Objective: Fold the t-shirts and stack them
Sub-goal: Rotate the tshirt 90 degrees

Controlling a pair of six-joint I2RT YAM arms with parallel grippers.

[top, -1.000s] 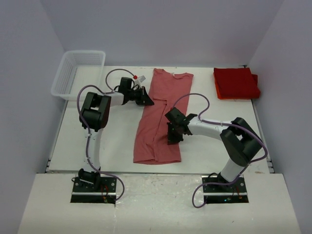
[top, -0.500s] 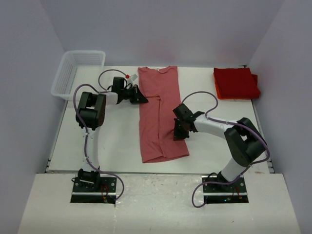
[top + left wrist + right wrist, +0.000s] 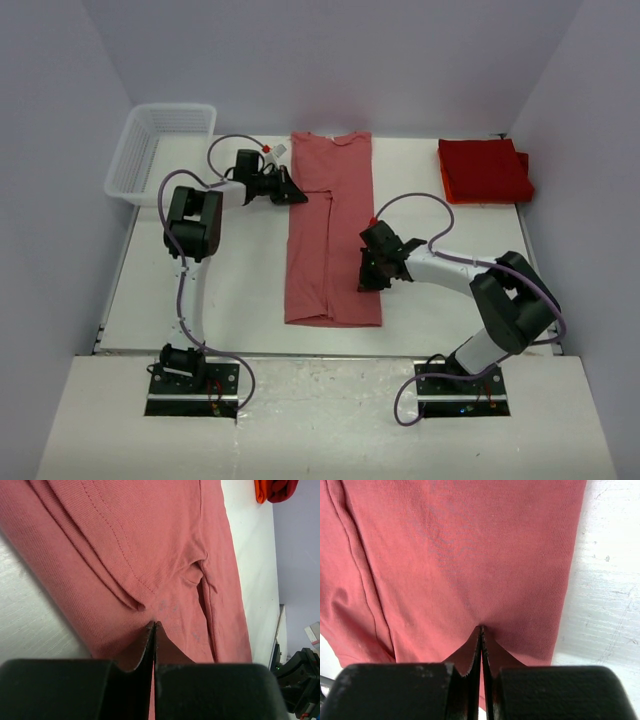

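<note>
Salmon t-shirt (image 3: 328,250) is lying lengthwise mid-table. Left gripper (image 3: 296,193) is pressing on its far left edge, right gripper (image 3: 368,278) its near right edge, both shut and resting on cloth.

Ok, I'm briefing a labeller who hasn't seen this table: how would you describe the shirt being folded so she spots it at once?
In the middle of the white table, a faded salmon-red t-shirt lies as a long narrow strip, pressed down by the left gripper and right gripper. Unlike the brighter red folded stack in the far right corner, it is paler and stretched out.
</note>
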